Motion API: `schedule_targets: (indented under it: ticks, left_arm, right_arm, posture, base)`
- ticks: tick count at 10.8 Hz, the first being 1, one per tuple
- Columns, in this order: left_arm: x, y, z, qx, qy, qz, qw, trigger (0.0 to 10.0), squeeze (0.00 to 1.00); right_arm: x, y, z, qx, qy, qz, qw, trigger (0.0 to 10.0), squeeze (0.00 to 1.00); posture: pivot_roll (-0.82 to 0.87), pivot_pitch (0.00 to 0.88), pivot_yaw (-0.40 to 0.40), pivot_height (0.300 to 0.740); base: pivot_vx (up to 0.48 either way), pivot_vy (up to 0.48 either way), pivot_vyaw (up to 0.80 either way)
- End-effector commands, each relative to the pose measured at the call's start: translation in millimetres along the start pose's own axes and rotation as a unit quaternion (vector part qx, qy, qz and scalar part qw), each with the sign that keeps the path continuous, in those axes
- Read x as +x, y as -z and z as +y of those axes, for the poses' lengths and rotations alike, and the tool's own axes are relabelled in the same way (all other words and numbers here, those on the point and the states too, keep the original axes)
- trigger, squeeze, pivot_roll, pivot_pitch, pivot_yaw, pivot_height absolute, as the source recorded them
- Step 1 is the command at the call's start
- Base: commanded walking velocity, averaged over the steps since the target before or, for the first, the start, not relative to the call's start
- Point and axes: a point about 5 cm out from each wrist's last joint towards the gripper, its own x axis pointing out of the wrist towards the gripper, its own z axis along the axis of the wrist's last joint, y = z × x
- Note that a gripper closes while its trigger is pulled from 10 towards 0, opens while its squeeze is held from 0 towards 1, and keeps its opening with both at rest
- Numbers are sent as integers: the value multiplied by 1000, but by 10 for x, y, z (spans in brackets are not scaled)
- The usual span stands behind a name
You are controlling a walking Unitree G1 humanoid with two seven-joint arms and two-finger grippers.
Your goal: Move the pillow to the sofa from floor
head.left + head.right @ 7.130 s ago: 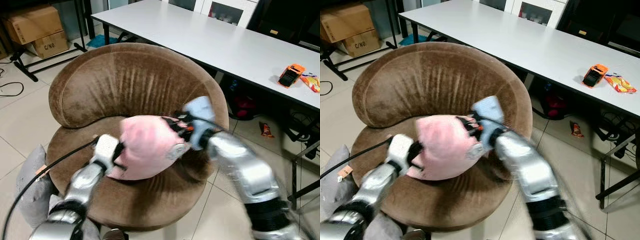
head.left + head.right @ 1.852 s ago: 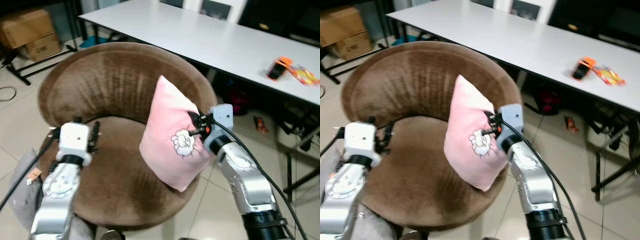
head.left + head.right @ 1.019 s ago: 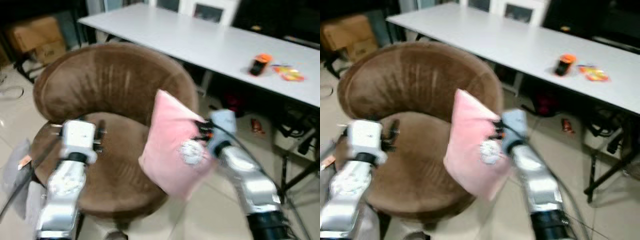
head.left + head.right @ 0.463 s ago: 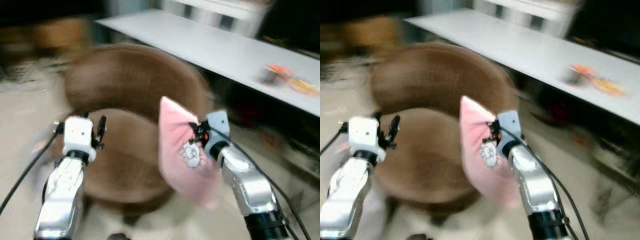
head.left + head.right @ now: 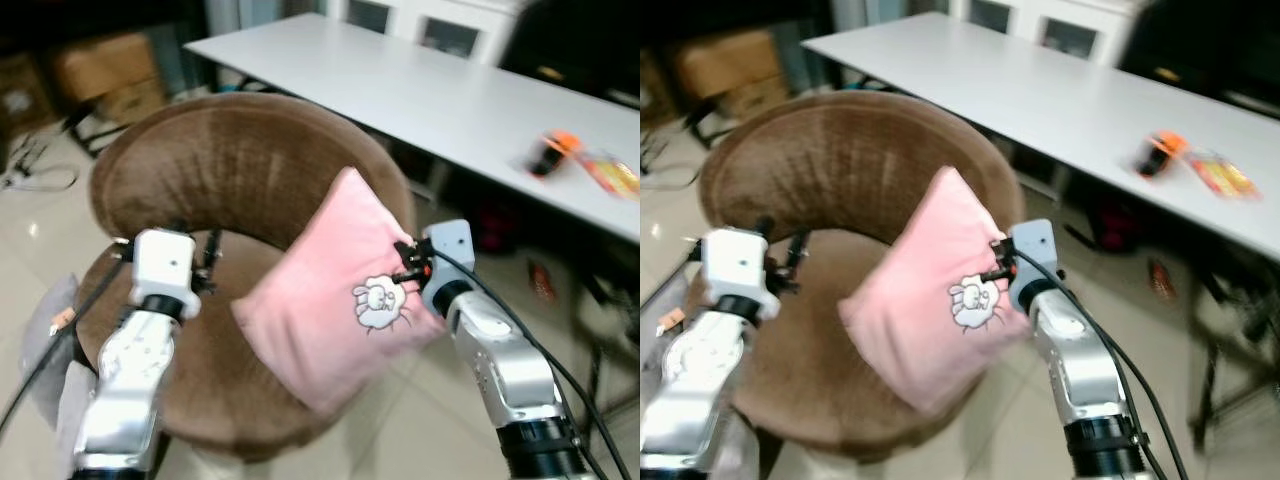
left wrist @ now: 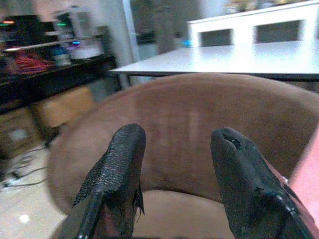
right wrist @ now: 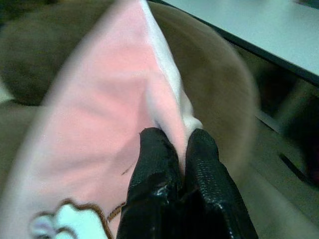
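left claw: two black fingers spread apart, nothing between them, pointing at the sofa backrest
sofa: brown plush, curved backrest across the middle, seat cushion below between the fingers
pillow: pink sliver at the seat's edge, just beside one finger, contact unclear
bench: long white top behind the sofa's back rim
cabinet: white, open compartments, beyond the bench's far edge
cardboard box: on the floor beside the sofa, blurred
shelf: dark, cluttered, behind the box
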Motion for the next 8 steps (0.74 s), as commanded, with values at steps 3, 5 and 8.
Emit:
schedule_targets:
  ticks: [3, 5, 8]
  left_arm:
    - [-44, 24, 82, 5, -16, 7, 1000, 10000, 0]
    - [-35, 33, 71, -1, -19, 7, 1000, 10000, 0]
    - [-36, 64, 78, 8, -18, 13, 1000, 10000, 0]
  right_arm:
    - [59, -196, 170, -7, -54, -38, 998, 10000, 0]
    - [62, -212, 151, -32, -82, -38, 995, 10000, 0]
    - [55, -180, 132, -64, -111, -24, 991, 10000, 0]
  posture:
    - [38, 0, -80, 740]
    - [38, 0, -77, 740]
    - [36, 0, -75, 740]
  base:
    - [417, 0, 752]
    - [208, 0, 0]
    - [0, 0, 0]
